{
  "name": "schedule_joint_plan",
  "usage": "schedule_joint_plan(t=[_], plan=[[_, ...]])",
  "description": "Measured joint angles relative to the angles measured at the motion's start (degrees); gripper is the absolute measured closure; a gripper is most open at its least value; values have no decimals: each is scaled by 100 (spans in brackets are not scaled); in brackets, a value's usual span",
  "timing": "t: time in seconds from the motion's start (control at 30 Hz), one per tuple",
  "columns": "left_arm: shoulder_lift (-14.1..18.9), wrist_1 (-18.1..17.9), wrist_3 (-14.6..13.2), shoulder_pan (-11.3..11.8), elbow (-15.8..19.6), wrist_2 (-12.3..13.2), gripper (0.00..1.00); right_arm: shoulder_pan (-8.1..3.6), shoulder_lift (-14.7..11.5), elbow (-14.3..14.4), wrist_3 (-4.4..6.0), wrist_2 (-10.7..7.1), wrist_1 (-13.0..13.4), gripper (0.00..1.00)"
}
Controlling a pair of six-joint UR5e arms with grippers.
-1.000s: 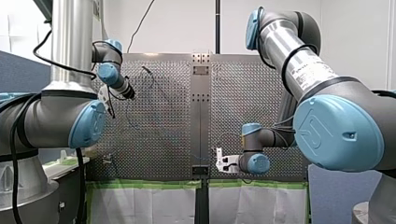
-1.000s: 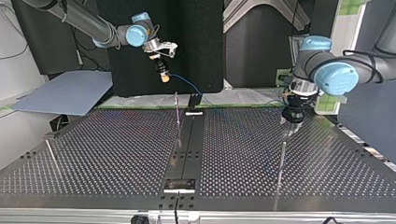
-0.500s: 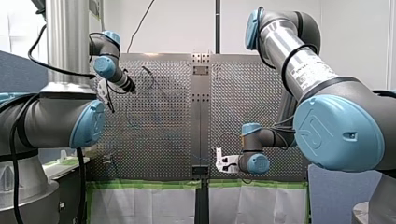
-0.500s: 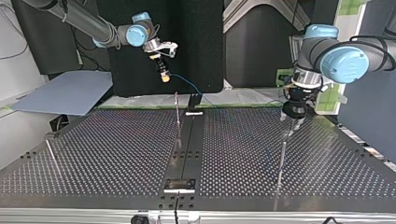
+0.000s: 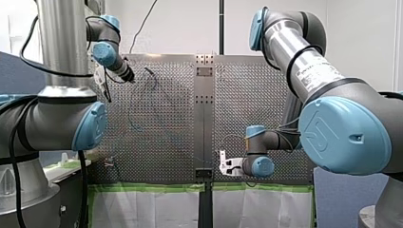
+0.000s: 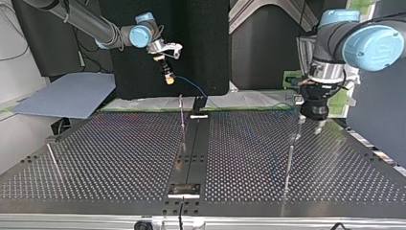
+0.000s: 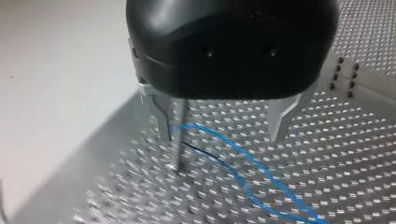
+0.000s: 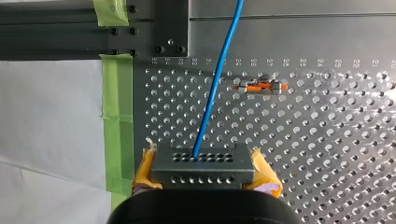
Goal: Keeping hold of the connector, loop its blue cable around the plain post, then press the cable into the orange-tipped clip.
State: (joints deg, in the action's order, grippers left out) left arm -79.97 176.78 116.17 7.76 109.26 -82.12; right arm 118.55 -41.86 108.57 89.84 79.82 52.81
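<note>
Going by the top view, nearest the camera is the perforated counter (image 6: pixel 119 163), with the thin plain post (image 6: pixel 289 160) standing on its right half. Right over the post's top end hangs my left gripper (image 6: pixel 309 123), black with metal fingers, spread wide and gripping nothing. The left wrist view backs that up. The post sits just inside one finger (image 7: pixel 161 119), not pinched. The blue cable (image 7: pixel 236 148) runs from right by the post out across the counter, passing between the fingers (whether it really touches the post I can't tell, too blurry there).

Further back, by the counter's middle strip, stands a second thin post (image 6: pixel 182 112). Furthest off, up in the air past the counter's far edge at the view's left, is my right gripper (image 6: pixel 167 77), clamped on the connector (image 8: pixel 203 163).

In the right wrist view its yellow pads (image 8: pixel 265 177) squeeze the grey block from both sides, and the cable leaves the block's far face and heads straight away over the counter. Beyond that, just beside the cable and not touching it, lies the orange-tipped clip (image 8: pixel 261 87). Green tape (image 8: pixel 116 112) lines the counter's edge on the cable's other side.
</note>
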Motion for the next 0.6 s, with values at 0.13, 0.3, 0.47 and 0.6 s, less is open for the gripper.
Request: schedule_joint_plan(t=[0.13, 0.3, 0.47, 0.6], plan=[[231, 231, -232, -19, -226, -232, 2, -1, 0, -1, 4, 1, 3, 89], [395, 526, -525, -40, -519, -526, 2, 3, 0, -4, 15, 0, -11, 89], [435, 797, -798, -66, -791, -682, 2, 5, 2, -12, 25, -4, -15, 89], [478, 1007, -1007, -163, -1000, -619, 2, 3, 1, -26, 33, -21, -19, 89]])
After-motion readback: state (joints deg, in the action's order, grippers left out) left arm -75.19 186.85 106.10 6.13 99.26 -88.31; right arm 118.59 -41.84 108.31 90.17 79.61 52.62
